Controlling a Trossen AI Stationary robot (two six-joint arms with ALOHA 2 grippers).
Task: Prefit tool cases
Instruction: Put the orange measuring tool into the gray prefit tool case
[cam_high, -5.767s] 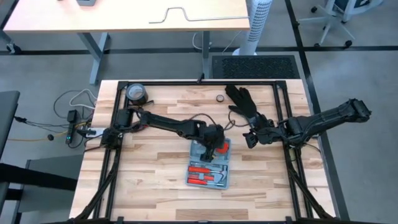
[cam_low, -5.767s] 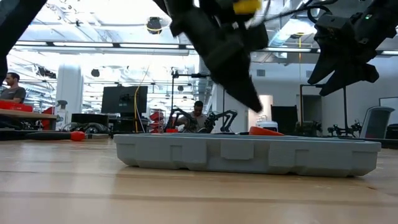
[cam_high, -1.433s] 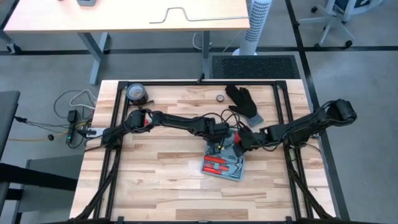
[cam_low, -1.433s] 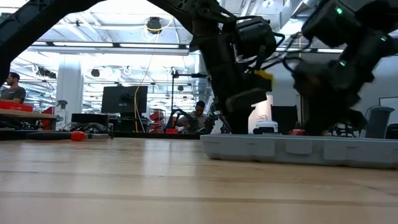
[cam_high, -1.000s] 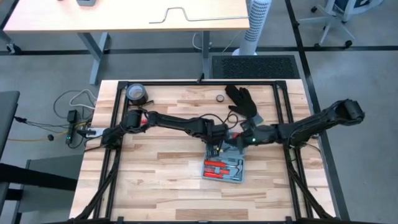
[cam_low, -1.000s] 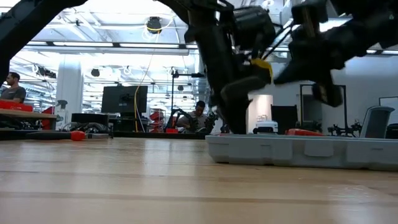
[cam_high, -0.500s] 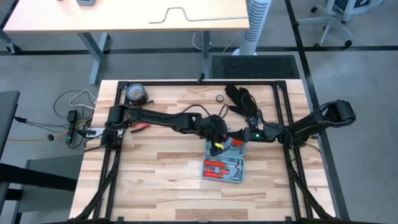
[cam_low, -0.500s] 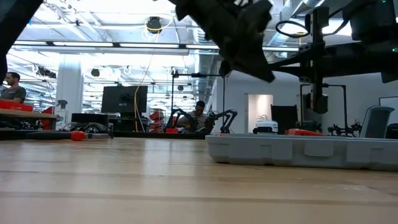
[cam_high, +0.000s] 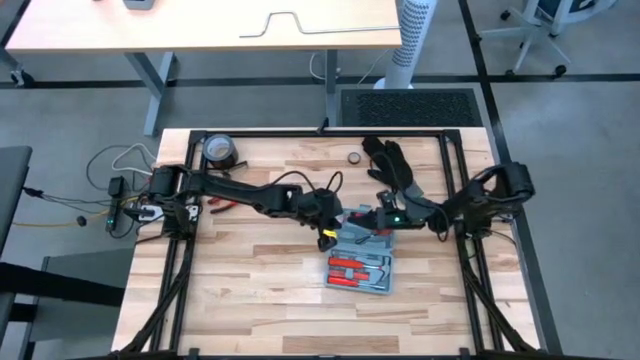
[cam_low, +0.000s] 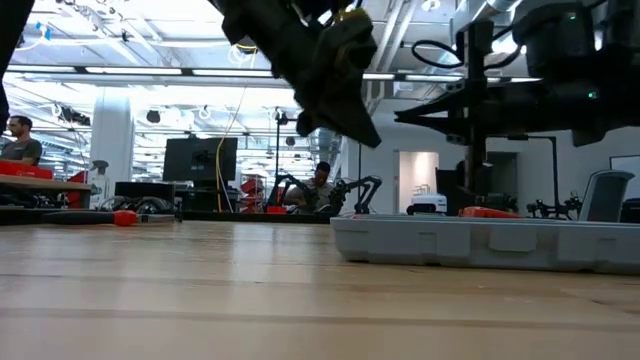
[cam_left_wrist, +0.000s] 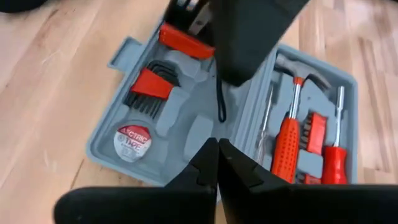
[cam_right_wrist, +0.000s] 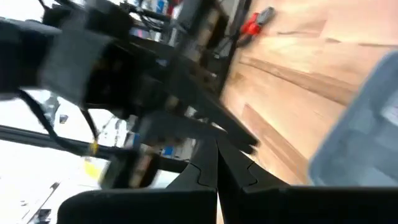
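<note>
The flat blue-grey plastic tool case (cam_high: 358, 258) lies open on the pale wooden butcher-block table (cam_high: 250, 290), a little toward four o'clock from the table's centre in the overhead view. Its moulded grey recesses hold red-handled tools; the left wrist view shows a red-handled hammer (cam_left_wrist: 292, 127), a red-handled screwdriver (cam_left_wrist: 334, 155), a fan of black hex keys in a red holder (cam_left_wrist: 149, 87) and a round roll of electric tape with a red label (cam_left_wrist: 132, 140).

The left gripper (cam_high: 330, 226) hangs just off the case's ten o'clock corner, lifted clear of it in the low view (cam_low: 335, 75). Seen from its own wrist, its two dark fingers (cam_left_wrist: 205, 168) are pressed together with nothing between them.

The right gripper (cam_high: 372, 217) sits over the case's twelve o'clock edge, close to the left one. Its fingers (cam_right_wrist: 208, 168) also meet tip to tip, empty.

Toward one o'clock from the case lies a black fabric glove (cam_high: 392, 165), partly beneath the right arm. A dark roll of tape (cam_high: 219, 152) rests at the table's ten o'clock corner, well apart from the case.
</note>
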